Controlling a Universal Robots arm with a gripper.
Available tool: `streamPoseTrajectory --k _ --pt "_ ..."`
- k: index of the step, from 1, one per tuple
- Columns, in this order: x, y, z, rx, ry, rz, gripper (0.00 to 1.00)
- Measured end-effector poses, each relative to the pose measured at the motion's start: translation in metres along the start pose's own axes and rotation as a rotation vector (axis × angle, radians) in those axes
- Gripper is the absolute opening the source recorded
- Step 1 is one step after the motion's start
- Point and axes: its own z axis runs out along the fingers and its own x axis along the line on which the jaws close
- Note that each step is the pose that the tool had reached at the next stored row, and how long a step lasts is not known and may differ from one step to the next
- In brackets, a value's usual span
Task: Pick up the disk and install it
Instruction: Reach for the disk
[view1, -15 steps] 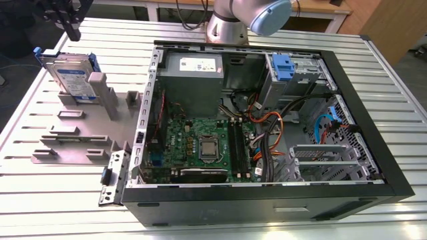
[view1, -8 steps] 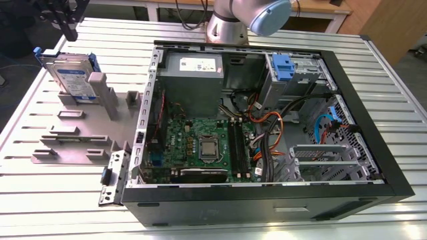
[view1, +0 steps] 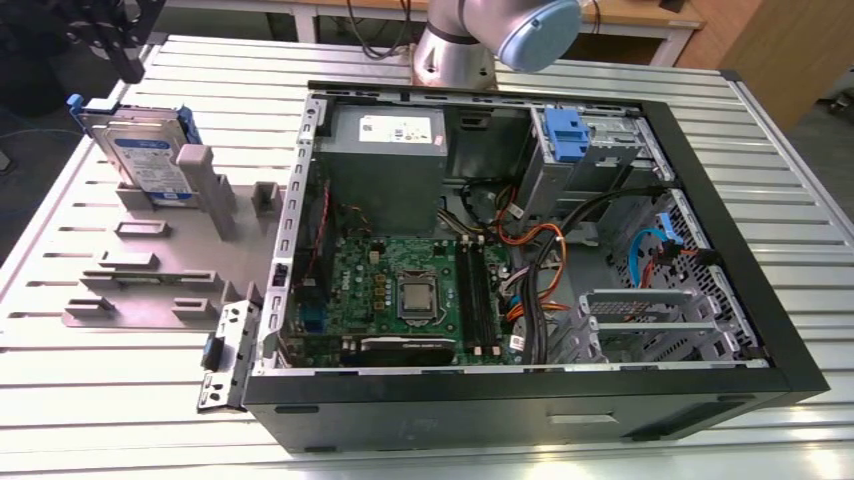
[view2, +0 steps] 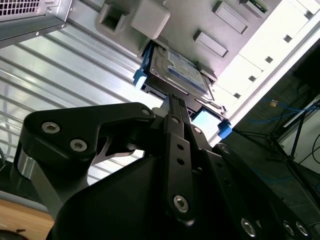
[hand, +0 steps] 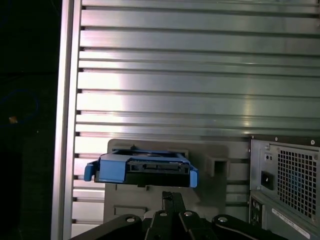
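Closest to the lens in both wrist views, you are looking at the gripper (view2: 172, 100) itself. Its black linkage is spreading wide across the near field, and its two slim fingers (hand: 169, 202) are lying pressed together with no gap showing between them. They are gripping nothing. Just past the tips, the disk (hand: 142, 169) is sitting apart from them. Its blue carrier rails and end tabs are facing you in the first wrist view, and its silver body with the white-and-blue label is showing in the second wrist view.

Toward the upper part of the exterior view's left, you are seeing the same disk (view1: 140, 152) standing on edge in the grey fixture (view1: 174, 270), leaning back a little between the fixture's upright posts. The gripper is hanging above it as a dark shape in the frame's upper left corner, near the disk but not touching it.

The fixture is lying flat on the ribbed aluminium table (view1: 120, 410), just beside the open computer case (view1: 534, 385), which is taking up the centre and the exterior view's right. Inside the case, the green motherboard (view1: 400, 285) is lying in the lower middle. The grey power supply (view1: 387, 140) is sitting at the upper middle, and a blue bracket (view1: 566, 128) is sitting on the grey drive bay toward the upper right. The arm (view1: 494, 30) is rising behind the case at the top centre.
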Motion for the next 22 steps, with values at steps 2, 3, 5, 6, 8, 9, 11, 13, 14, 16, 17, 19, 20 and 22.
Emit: streamPoseTrajectory --k 2,3,5,6,8,9,11,13,14,16,17,19,20,22 --pt "0.0019 0.0 0.0002 0.0 0.0001 0.0 0.11" --pt "0.0028 0.0 0.0003 0.0 0.0001 0.0 0.11" --pt "0.0047 0.0001 0.0005 0.0 0.0001 0.0 0.11" --pt "0.0055 0.0001 0.0006 0.0 0.0001 -0.001 0.11" --pt "0.0073 0.0001 0.0008 0.0 0.0002 -0.001 0.11" --pt "0.0082 0.0001 0.0009 0.0 0.0002 -0.001 0.11" --pt "0.0101 0.0002 0.0011 0.0 0.0003 -0.001 0.11" --pt "0.0123 0.0002 0.0013 0.0 0.0004 -0.001 0.11" --pt "0.0133 0.0002 0.0014 0.0 0.0004 -0.001 0.11" --pt "0.0155 0.0003 0.0016 0.0 0.0006 -0.001 0.11" --pt "0.0166 0.0003 0.0017 0.0 0.0006 -0.001 0.11" --pt "0.0189 0.0003 0.0019 0.0 0.0006 -0.001 0.11" --pt "0.0197 0.0003 0.0021 0.0 0.0006 -0.001 0.11" --pt "0.0212 0.0003 0.0024 0.0 0.0006 -0.001 0.11"
